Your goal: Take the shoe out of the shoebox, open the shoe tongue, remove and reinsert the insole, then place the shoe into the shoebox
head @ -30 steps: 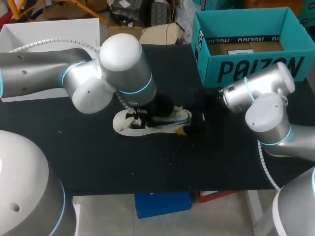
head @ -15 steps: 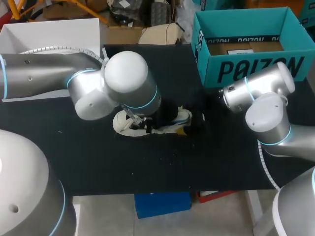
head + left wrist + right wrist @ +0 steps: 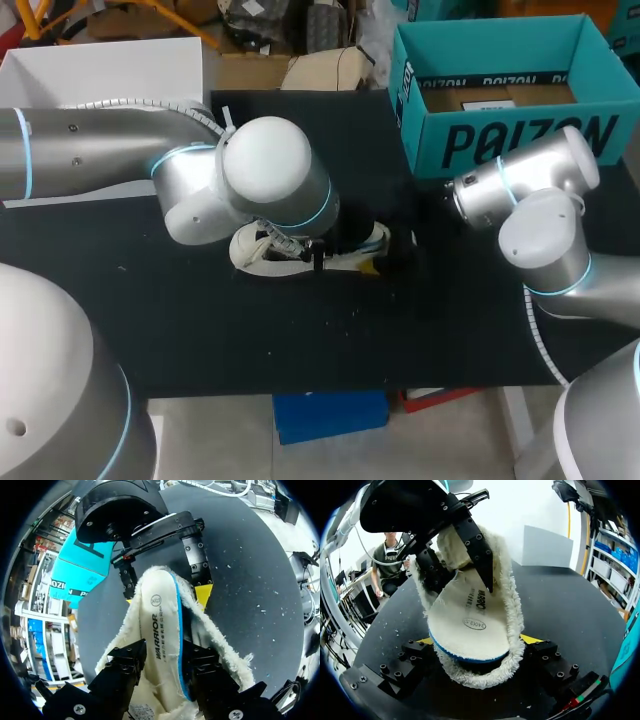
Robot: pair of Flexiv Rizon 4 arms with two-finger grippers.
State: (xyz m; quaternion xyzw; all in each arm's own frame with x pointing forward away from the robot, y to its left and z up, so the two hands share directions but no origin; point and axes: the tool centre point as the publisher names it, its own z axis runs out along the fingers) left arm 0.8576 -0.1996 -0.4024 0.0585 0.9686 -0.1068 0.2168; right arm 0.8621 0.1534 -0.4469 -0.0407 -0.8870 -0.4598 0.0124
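Shoe [image 3: 258, 248] with fleece lining lies at the middle of the dark table [image 3: 200, 330], toe to the left and heel to the right. Left tool [image 3: 162, 664], set in the shoe's mouth, is clenched on the insole [image 3: 161, 630], one black finger against each side. The insole lies face up in the opening, a little tilted, its blue rim showing. Right tool [image 3: 477, 641] grasps the shoe at the heel, with its yellow tips pressed to both sides. Teal shoebox [image 3: 500, 140] stands open at the far right, well apart from the shoe.
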